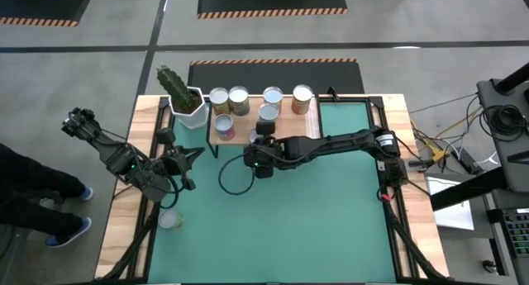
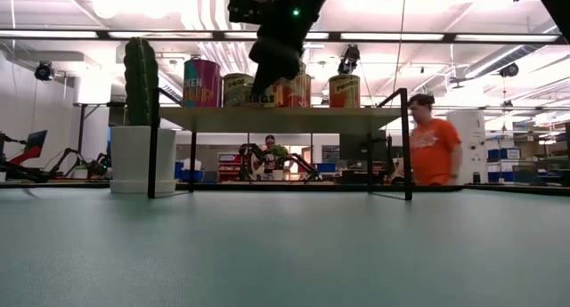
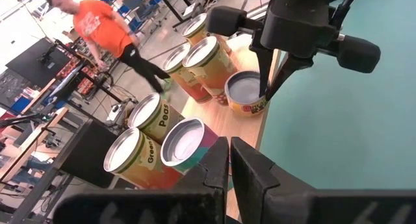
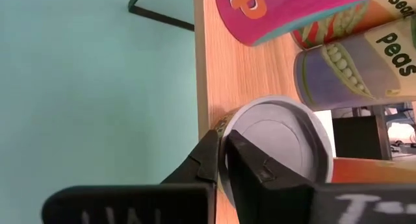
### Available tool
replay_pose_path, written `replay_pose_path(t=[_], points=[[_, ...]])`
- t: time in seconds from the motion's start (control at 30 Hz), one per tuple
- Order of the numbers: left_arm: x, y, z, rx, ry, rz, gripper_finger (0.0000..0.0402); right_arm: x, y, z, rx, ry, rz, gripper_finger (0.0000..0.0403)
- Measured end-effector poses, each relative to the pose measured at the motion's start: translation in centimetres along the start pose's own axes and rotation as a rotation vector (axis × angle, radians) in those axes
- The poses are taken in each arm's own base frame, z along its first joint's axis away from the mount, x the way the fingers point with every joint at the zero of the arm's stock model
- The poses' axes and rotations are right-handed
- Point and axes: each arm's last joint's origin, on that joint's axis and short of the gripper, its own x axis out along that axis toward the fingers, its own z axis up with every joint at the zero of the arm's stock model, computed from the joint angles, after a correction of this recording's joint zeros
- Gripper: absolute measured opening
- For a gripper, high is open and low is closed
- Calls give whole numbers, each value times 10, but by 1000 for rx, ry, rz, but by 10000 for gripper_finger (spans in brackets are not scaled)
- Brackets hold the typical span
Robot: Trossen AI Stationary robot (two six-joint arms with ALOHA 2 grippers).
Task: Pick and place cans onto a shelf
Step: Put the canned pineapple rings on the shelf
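Now I see my right gripper (image 4: pixel 224 160) clenched on the rim of a can (image 3: pixel 247 94) at the front edge of the shelf (image 4: pixel 240 71), so a sideways pull could tip it off, while the left gripper (image 3: pixel 229 160) waits closed, empty.

The shelf (image 1: pixel 285 126) is a light wood board on thin black legs. It stands at the far side of the green table. Seven cans stand up on it with shiny silver tops. A pink can (image 1: pixel 224 126) is at the front near one end. Behind it are a can of peas and a can of green beans. An orange can (image 1: pixel 302 99) stands near the back. One more can (image 1: pixel 169 220) sits alone near the table's left edge.
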Motion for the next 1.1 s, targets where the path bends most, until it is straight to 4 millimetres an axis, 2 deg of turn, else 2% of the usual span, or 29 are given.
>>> replay_pose_path(t=[0.23, 0.43, 0.73, 0.93, 1.1], points=[[0, 0, 0, 0, 0, 0, 0, -13, -5, -5, -8, 32, 10, 9], [0, 0, 0, 0, 0, 0, 0, -36, -18, -18, 45, 105, 43, 9], [0, 0, 0, 0, 0, 0, 0, -71, -39, -38, 115, 174, 215, 9], [0, 0, 0, 0, 0, 0, 0, -81, -64, -59, 148, 179, 231, 9], [0, 0, 0, 0, 0, 0, 0, -74, -81, -85, 235, 157, 248, 9]])
